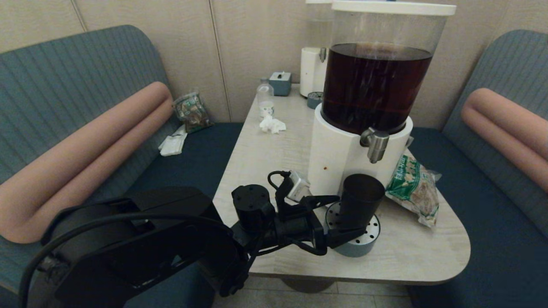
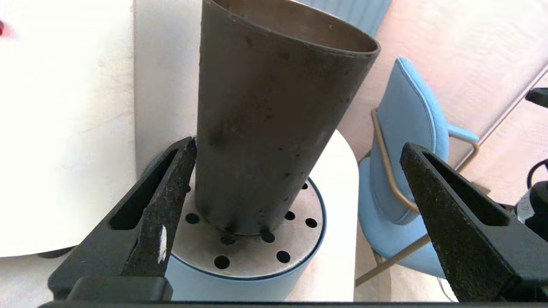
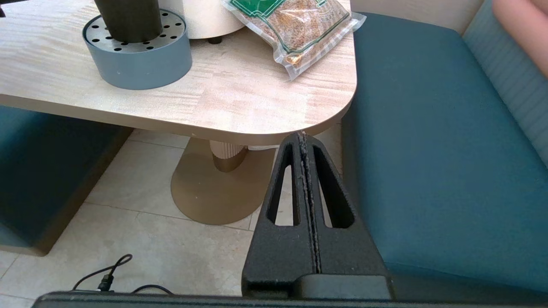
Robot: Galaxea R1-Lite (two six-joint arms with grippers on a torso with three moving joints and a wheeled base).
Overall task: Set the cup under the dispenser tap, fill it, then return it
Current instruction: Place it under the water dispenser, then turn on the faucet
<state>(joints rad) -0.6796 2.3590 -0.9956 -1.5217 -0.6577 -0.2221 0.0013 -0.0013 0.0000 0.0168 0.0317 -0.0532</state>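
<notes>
The black tapered cup (image 1: 361,199) (image 2: 274,119) (image 3: 128,19) stands upright on a round grey drip tray (image 1: 355,246) (image 2: 257,256) (image 3: 141,64). It sits right below the silvery tap (image 1: 376,145) of the big dispenser (image 1: 376,85) of dark brown liquid. My left gripper (image 1: 349,216) (image 2: 297,144) is open around the cup's lower half. One finger (image 2: 171,192) lies close against the cup's side and the other (image 2: 449,205) stands well off it. My right gripper (image 3: 303,137) is shut on nothing, low beside the table's front right corner, out of the head view.
A green snack bag (image 1: 413,188) (image 3: 295,25) lies right of the dispenser's base. A white plug (image 1: 297,186) left of the base is mounted on my left gripper. Farther back are a crumpled tissue (image 1: 272,125), a small clear bottle (image 1: 265,98) and a smaller white dispenser (image 1: 312,70). Blue benches flank the table (image 1: 274,171).
</notes>
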